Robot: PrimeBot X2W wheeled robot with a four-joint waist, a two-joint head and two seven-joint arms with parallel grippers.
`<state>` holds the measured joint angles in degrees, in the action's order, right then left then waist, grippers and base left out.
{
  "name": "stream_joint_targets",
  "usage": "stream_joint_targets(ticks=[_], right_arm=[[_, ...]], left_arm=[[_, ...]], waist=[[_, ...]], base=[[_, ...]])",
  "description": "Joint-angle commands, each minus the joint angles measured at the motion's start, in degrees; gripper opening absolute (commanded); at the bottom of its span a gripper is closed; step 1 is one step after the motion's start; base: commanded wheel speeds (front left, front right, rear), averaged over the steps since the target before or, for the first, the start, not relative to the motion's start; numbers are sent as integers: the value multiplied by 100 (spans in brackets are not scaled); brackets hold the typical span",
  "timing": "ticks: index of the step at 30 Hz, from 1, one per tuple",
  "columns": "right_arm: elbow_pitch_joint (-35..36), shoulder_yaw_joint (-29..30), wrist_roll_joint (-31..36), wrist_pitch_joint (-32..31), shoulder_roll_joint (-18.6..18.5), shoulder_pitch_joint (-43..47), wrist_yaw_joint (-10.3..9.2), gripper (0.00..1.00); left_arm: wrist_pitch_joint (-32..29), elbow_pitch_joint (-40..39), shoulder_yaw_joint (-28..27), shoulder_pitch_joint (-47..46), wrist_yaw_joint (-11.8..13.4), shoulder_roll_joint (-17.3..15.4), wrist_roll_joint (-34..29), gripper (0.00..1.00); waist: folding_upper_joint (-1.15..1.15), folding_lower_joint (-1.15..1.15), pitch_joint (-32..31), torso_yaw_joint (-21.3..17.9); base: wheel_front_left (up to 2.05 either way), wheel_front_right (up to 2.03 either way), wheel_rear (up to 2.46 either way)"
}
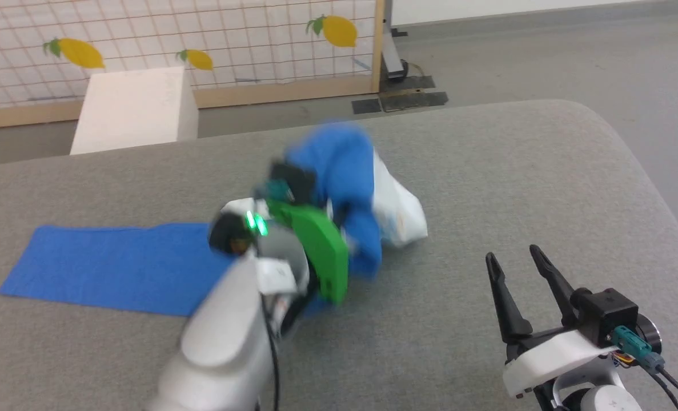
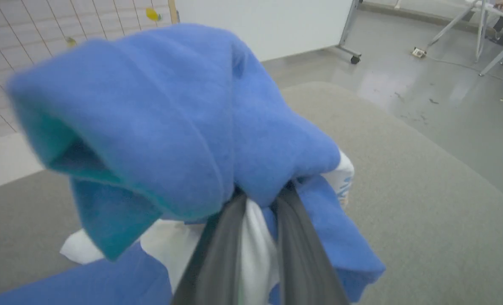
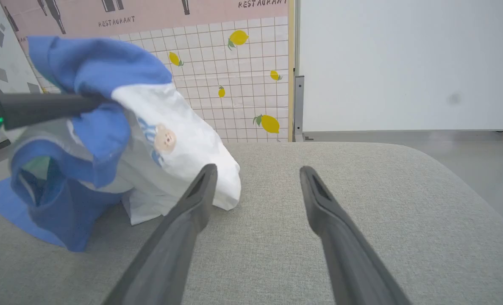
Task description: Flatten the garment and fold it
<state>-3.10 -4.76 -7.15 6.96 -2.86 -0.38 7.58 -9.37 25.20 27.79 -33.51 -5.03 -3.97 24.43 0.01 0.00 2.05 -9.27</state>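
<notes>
Starting far left: a blue panel [image 1: 116,268] lies flat on the grey fabric counter [image 1: 544,171], long axis running left-right. It looks like part of the garment, but the left forearm hides the join. Next, the left gripper [image 2: 259,197] is clamped on the garment [image 1: 350,165], fingers nearly together, with white cloth pinched between them and a blue fold draped over the tips. That hold keeps the bunch up off the counter, crumpled and nowhere near flat. From the pinch the cloth drops down and right to a white corner [image 3: 226,190] that hangs above the counter; the small chest print [image 3: 165,142] faces the right side. The right gripper [image 1: 513,252] is spread wide, empty, well above the counter, fingers pointing away from the robot. Key relation: the garment sits left of and slightly ahead of the right gripper, apart from it. In the right wrist view the white corner is just beside the finger on that view's left. My read: the right arm is nearer that free corner, so it should take it and pull right, against the left hold, to stretch the cloth left-right. Risk: grabbing several layers at once.
</notes>
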Motion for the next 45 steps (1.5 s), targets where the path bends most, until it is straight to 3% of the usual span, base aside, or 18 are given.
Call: stream_joint_targets(ticks=[1,7,8,9,10,13,18,23,27,32,34,39,45], right_arm=[[34,-18,-25,-32,-2,29,-9,100],[44,-67,-38,-104,-2,-5,-9,100],[44,-79,-45,-113,-2,-6,-9,100],[40,-87,-48,-120,-2,-6,-9,100],[33,-94,-54,-128,-2,-7,-9,100],[30,-110,-64,-141,-2,-16,-9,100],[79,-119,-52,-137,-2,-24,-9,100],[232,-137,11,-172,-2,-12,-9,100],[406,-283,55,-247,-2,-143,-9,100],[390,-562,-38,-415,-2,-502,-9,100],[287,-708,-85,-639,-2,-707,-9,100],[-161,-942,-38,-1715,-2,-1165,-9,100],[-473,-958,53,-3140,-2,-1566,-9,100]], left_arm=[[-268,213,168,269,-44,33,139,0],[-1336,918,774,803,-144,91,642,0],[-1497,1005,845,856,-148,95,711,33],[-1586,1042,897,885,-153,97,758,85],[-1652,1052,944,915,-163,100,827,100],[-1506,941,928,955,-166,103,969,100],[-582,359,619,1128,-76,29,1022,100],[-56,-412,394,1555,13,-227,1067,100],[551,-1124,65,1934,442,-547,843,100],[1769,-1600,-469,2218,963,-740,495,100],[2185,-1603,-626,2276,1089,-804,319,100],[2426,-1587,-999,2287,1187,-765,-17,100],[2434,-1992,-1583,2394,1085,-414,-608,100]], waist=[[-1,0,26,-152],[-1,0,127,-196],[-1,0,140,-185],[-1,0,147,-169],[-1,0,156,-143],[-1,0,154,-61],[-1,0,83,148],[-1,0,13,418],[-1,0,78,696],[-1,0,228,1000],[-1,0,311,1119],[-1,0,505,1347],[-1,0,771,1637]], base=[[0,0,0],[0,0,0],[0,0,0],[0,0,0],[0,0,0],[0,0,0],[0,0,0],[0,0,0],[0,0,0],[0,0,0],[0,0,0],[0,0,0],[0,0,0]])
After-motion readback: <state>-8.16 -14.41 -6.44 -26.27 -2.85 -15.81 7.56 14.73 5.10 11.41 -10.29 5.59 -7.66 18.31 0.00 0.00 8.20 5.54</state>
